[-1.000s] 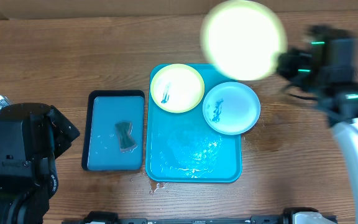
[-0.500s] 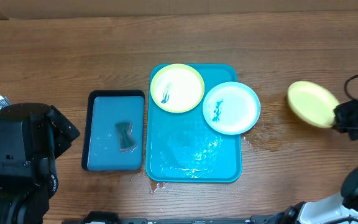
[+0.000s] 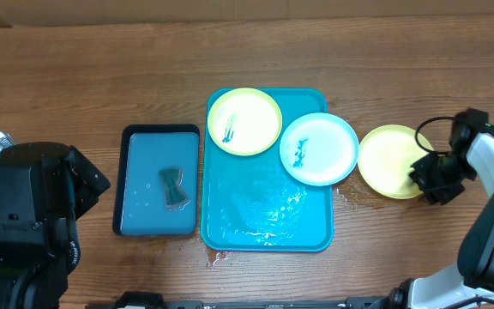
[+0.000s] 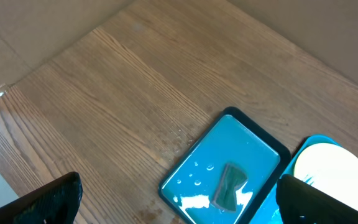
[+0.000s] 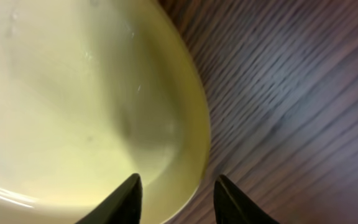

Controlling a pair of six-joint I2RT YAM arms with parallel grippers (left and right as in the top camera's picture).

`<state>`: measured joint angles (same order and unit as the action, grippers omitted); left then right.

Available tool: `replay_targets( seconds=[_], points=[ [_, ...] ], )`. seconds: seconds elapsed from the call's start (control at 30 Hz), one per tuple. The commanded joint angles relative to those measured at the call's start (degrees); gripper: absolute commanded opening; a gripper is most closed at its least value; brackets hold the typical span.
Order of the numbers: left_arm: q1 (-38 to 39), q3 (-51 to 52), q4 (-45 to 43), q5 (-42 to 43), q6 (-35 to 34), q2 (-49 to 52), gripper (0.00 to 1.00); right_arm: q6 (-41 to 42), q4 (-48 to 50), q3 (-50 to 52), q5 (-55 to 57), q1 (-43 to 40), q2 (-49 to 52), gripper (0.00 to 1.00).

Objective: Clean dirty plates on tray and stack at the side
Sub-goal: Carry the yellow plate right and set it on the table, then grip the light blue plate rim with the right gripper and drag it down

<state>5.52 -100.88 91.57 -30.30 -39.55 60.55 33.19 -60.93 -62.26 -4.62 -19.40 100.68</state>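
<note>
The teal tray [image 3: 264, 225] lies at mid-table. On its back edge sit a pale yellow-green plate [image 3: 244, 121] and a white-light blue plate [image 3: 319, 148], both with dark teal smears. A second yellow-green plate [image 3: 390, 160], free of smears, lies flat on the wood right of the tray. It fills the right wrist view [image 5: 73, 99]. My right gripper [image 3: 429, 178] is at that plate's right rim, its fingers [image 5: 176, 199] apart and straddling the rim. My left gripper [image 4: 176, 202] is open and empty, high above the table's left side.
A smaller black-rimmed blue tray [image 3: 159, 180] with water and a dark sponge [image 3: 172, 186] lies left of the teal tray; it also shows in the left wrist view [image 4: 225, 171]. Wet patches [image 3: 354, 196] mark the wood beside the teal tray. Cardboard walls line the back.
My right arm swung the yellow-green plate from high over the back of the table down to the right of the tray. The plate now lies flat. The left arm has not moved.
</note>
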Motion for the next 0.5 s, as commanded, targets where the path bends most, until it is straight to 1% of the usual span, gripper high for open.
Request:
replay_targets(
  seconds=[0.0, 0.07, 0.1, 0.2, 0.27, 0.37, 0.47],
  points=[
    [-0.4, -0.6, -0.1, -1.1, -1.4, 0.2, 1.0, -4.7, -2.2, -5.3, -0.7, 2.2, -2.6, 0.52],
    [-0.4, -0.6, -0.1, -1.1, -1.4, 0.2, 1.0, -7.5, -3.8, -8.6, -2.0, 3.7, -4.1, 0.63],
    [-0.4, -0.6, -0.1, -1.1, -1.4, 0.2, 1.0, -9.4, -3.9, -9.9, -3.8, 4.5, -4.9, 0.65],
    [-0.4, -0.6, -0.1, -1.1, -1.4, 0.2, 1.0, -17.2, -0.5, -11.5, -13.6, 7.4, -6.5, 0.64],
    [-0.4, -0.6, -0.1, -1.1, -1.4, 0.2, 1.0, -20.3, 2.3, -11.3, -16.7, 9.7, -6.5, 0.62],
    [-0.4, -0.6, -0.1, -1.1, -1.4, 0.2, 1.0, -21.2, 7.3, -9.4, -12.5, 14.3, -6.1, 0.62],
    [-0.4, -0.6, -0.1, -1.1, -1.4, 0.2, 1.0, -21.2, 11.8, -6.2, -4.8, 19.2, -5.2, 0.64]
  ],
)
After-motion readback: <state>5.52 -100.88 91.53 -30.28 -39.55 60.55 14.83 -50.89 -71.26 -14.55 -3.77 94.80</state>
